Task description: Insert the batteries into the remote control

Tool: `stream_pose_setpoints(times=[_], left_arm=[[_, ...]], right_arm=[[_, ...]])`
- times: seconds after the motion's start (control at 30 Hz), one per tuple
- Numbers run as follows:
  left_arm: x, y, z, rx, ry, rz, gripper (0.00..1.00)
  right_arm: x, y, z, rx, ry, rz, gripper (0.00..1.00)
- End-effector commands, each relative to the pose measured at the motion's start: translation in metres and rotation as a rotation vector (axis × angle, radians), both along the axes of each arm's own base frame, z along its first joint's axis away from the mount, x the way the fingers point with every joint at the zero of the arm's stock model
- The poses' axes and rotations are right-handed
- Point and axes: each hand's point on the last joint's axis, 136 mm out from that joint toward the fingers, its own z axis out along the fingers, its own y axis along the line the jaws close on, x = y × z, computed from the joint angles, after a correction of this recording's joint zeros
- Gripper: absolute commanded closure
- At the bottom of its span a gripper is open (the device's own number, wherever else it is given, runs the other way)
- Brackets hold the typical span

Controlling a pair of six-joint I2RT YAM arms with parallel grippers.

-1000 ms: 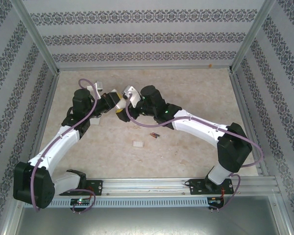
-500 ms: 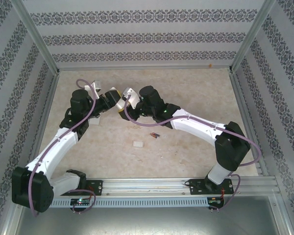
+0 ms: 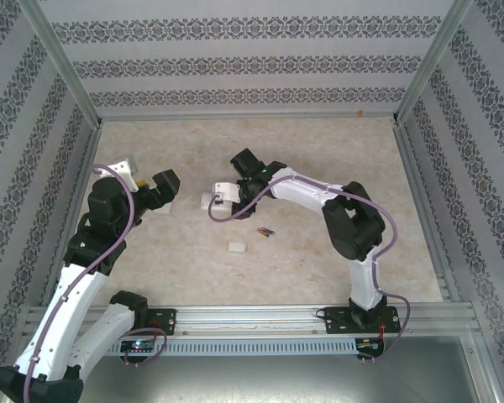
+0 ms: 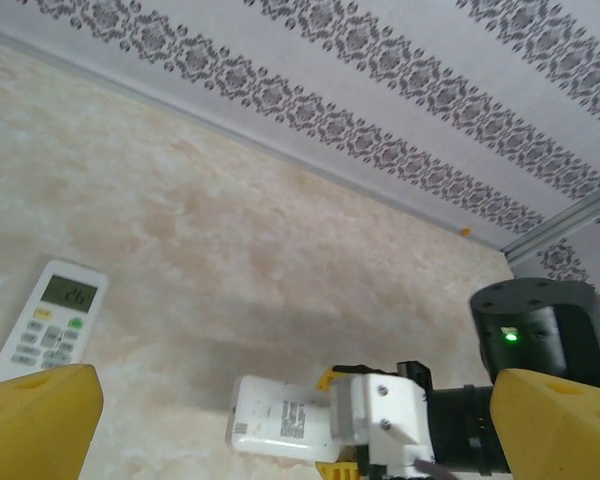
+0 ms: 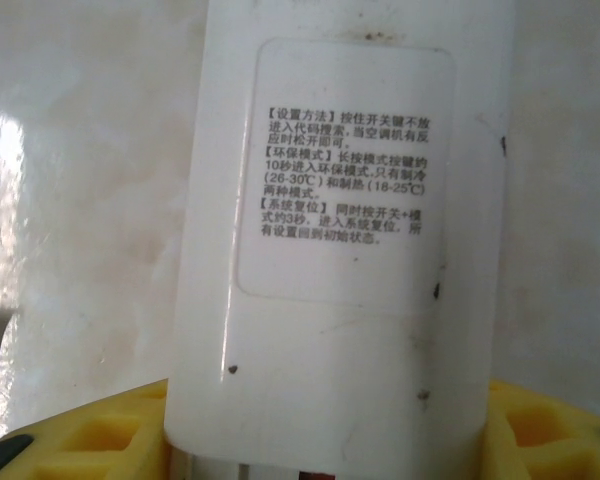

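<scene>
The batteries (image 3: 265,232) lie close together on the table (image 3: 336,143), near its middle and a little toward the near edge from the remote control (image 4: 277,414). They are very small and slim, so I judge them light, hard and smooth, and they may easily roll or slip away. The best hold seems to be across the middle of the body, one at a time, with the fingertips low on the table. Near them lies a small white piece (image 3: 237,248), perhaps the cover. The right gripper (image 4: 328,425) is clamped on one end of the remote control, which shows its back with a printed label (image 5: 345,170). The left gripper (image 3: 165,182) is off to the left, its yellow fingers (image 4: 35,420) spread wide and holding nothing. A second remote (image 4: 48,322) lies face up near it.
</scene>
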Motion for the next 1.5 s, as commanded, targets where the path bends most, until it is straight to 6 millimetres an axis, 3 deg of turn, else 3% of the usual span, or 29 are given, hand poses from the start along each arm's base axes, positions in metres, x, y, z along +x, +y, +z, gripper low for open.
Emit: stream_pose_setpoints(times=[0.0, 0.33, 0.6, 0.73, 0.83, 0.87, 0.93, 1.0, 1.13, 1.3, 1.47], left_arm=[[-0.006, 0.001, -0.029, 0.032, 0.076, -0.008, 0.00], [0.000, -0.014, -0.055, -0.067, 0.135, -0.040, 0.00], [0.006, -0.018, -0.081, -0.104, 0.211, -0.033, 0.00], [0.010, -0.023, -0.086, -0.113, 0.224, -0.046, 0.00], [0.012, -0.028, -0.095, -0.121, 0.256, -0.071, 0.00], [0.012, -0.032, -0.099, -0.127, 0.271, -0.089, 0.00], [0.012, -0.041, -0.105, -0.142, 0.295, -0.133, 0.00], [0.012, -0.049, -0.108, -0.158, 0.312, -0.176, 0.00], [0.012, -0.058, -0.107, -0.154, 0.320, -0.239, 0.00], [0.009, -0.061, -0.103, -0.120, 0.328, -0.280, 0.00], [0.008, -0.061, -0.107, -0.128, 0.342, -0.273, 0.00]], right_arm=[[-0.009, 0.006, -0.011, -0.055, -0.003, 0.153, 0.64], [0.002, 0.007, -0.049, -0.145, 0.044, 0.096, 0.46], [-0.006, 0.006, -0.018, -0.074, 0.049, 0.062, 0.30], [-0.008, 0.004, 0.003, -0.016, 0.057, 0.000, 0.30], [0.003, 0.001, 0.037, 0.093, 0.044, -0.194, 0.30], [0.011, -0.004, 0.052, 0.152, 0.063, -0.330, 0.31], [0.019, -0.020, 0.074, 0.255, 0.143, -0.604, 0.32], [0.018, -0.045, 0.083, 0.315, 0.258, -0.903, 0.34], [-0.015, -0.085, 0.066, 0.289, 0.348, -1.114, 0.42], [-0.045, -0.116, 0.033, 0.172, 0.412, -1.133, 0.56], [-0.056, -0.116, 0.006, 0.029, 0.486, -1.039, 0.63]])
